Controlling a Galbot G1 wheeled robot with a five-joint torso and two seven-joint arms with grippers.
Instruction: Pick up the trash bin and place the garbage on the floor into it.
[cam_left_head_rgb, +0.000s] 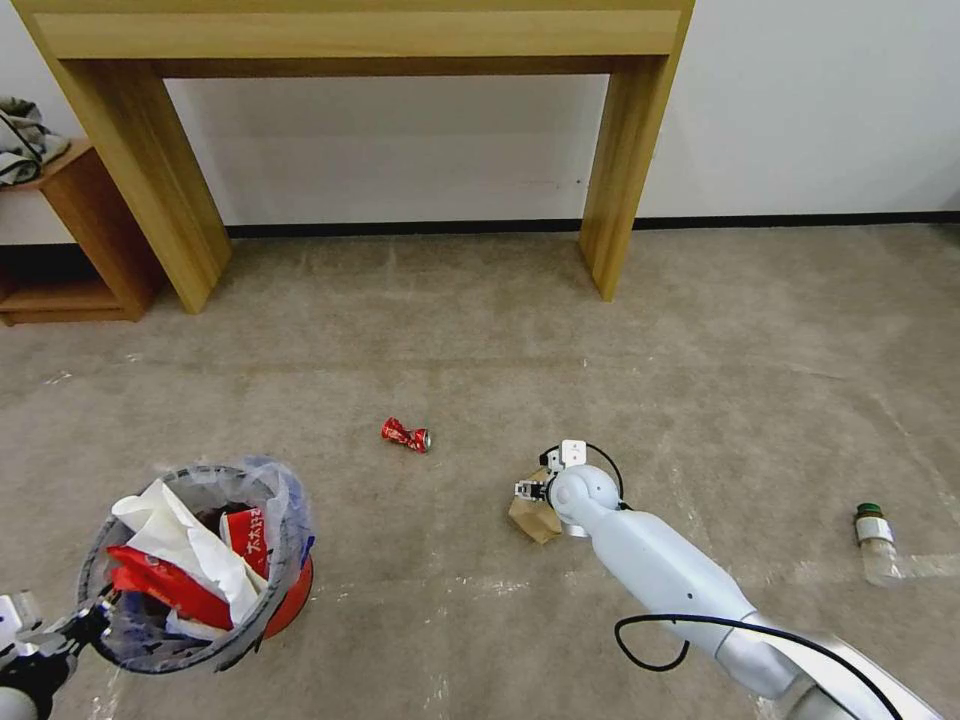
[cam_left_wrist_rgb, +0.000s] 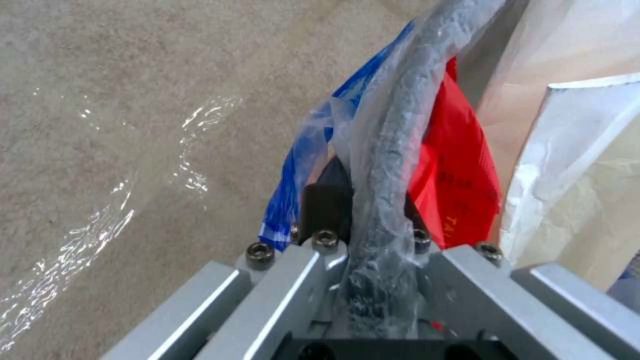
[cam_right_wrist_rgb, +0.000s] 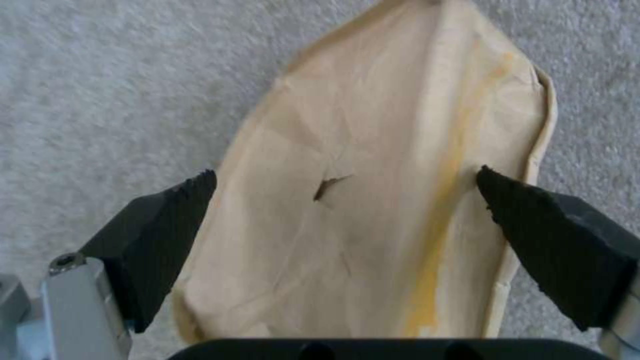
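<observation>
The trash bin, with a red base, a dark mesh rim and a blue-printed clear liner, sits at the lower left, holding white tissue and red wrappers. My left gripper is shut on its near rim; in the left wrist view the plastic-wrapped rim runs between the closed fingers of the left gripper. Low over the carpeted floor, my right gripper is open around a tan paper packet. The packet lies between the black fingertips of the right gripper. A crushed red can lies further out.
A small clear bottle with a green cap lies on the floor at the right. A wooden table stands against the far wall, with a low wooden shelf at the far left. Pale tape lines cross the carpet.
</observation>
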